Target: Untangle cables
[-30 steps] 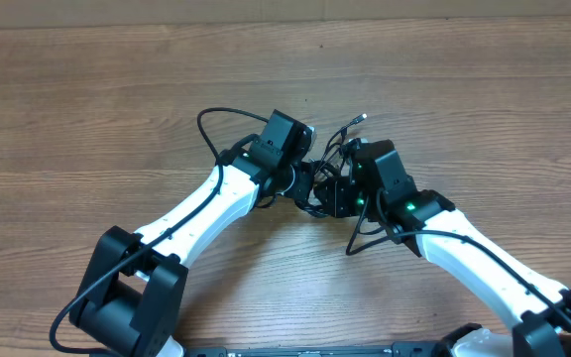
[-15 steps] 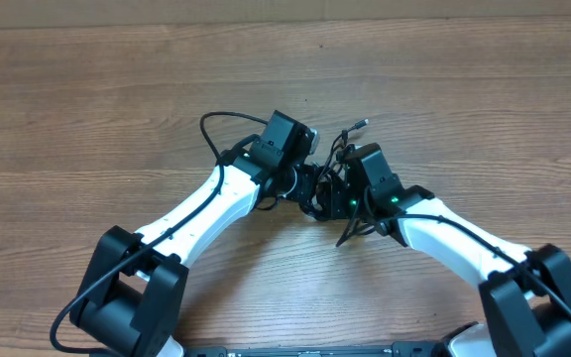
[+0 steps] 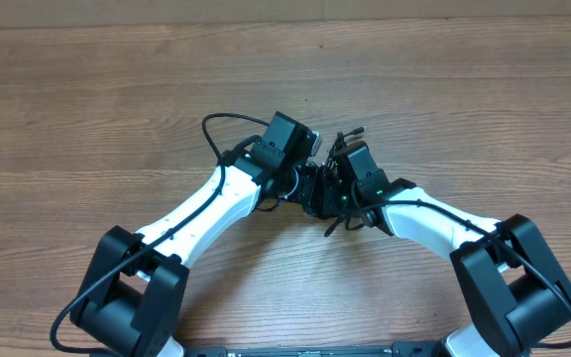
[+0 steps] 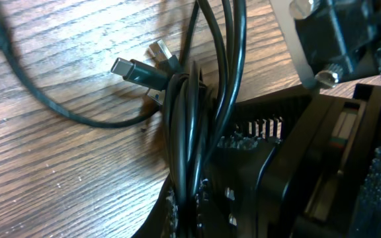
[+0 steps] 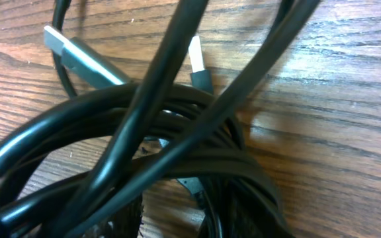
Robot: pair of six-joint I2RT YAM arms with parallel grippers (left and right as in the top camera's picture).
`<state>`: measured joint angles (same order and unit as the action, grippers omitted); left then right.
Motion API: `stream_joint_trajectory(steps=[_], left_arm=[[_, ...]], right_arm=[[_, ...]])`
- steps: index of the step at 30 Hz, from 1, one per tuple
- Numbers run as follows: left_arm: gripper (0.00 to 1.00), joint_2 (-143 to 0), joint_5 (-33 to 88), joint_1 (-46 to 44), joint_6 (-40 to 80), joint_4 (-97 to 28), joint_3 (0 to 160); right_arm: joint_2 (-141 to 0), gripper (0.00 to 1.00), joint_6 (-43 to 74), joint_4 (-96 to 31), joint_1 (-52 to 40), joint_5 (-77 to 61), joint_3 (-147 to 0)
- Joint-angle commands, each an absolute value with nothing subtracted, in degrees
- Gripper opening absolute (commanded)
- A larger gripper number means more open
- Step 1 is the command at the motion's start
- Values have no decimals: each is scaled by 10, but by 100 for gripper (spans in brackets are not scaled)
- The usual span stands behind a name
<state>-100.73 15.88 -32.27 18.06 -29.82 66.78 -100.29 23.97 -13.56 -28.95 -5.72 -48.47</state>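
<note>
Pinches a bundle of the cables (image 4: pixel 187 132) in the closed left gripper (image 3: pixel 308 185), strands running down into its jaws. Meets the right gripper (image 3: pixel 335 193) nose to nose over the same knot; that one stands partly open. Shows plug tips (image 4: pixel 137 69) lying just beside the bundle on the wooden table (image 3: pixel 117 99), with one strand curving away across the wood.
</note>
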Motion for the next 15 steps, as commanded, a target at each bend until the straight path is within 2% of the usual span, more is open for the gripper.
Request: stream_joint_trajectory(steps=[1, 5, 6, 15], left_arm=[[4, -993, 129, -319, 185, -301, 677], [4, -998, 91, -319, 185, -300, 677], [4, -1001, 83, -319, 185, -300, 677], [4, -1055, 66, -314, 190, -295, 676]], right_arm=[[-1049, 34, 255, -154, -280, -3, -460], [-1049, 6, 255, -157, -280, -36, -460], [-1049, 4, 255, -157, -278, -43, -461], [-990, 4, 238, -204, -197, -188, -466]])
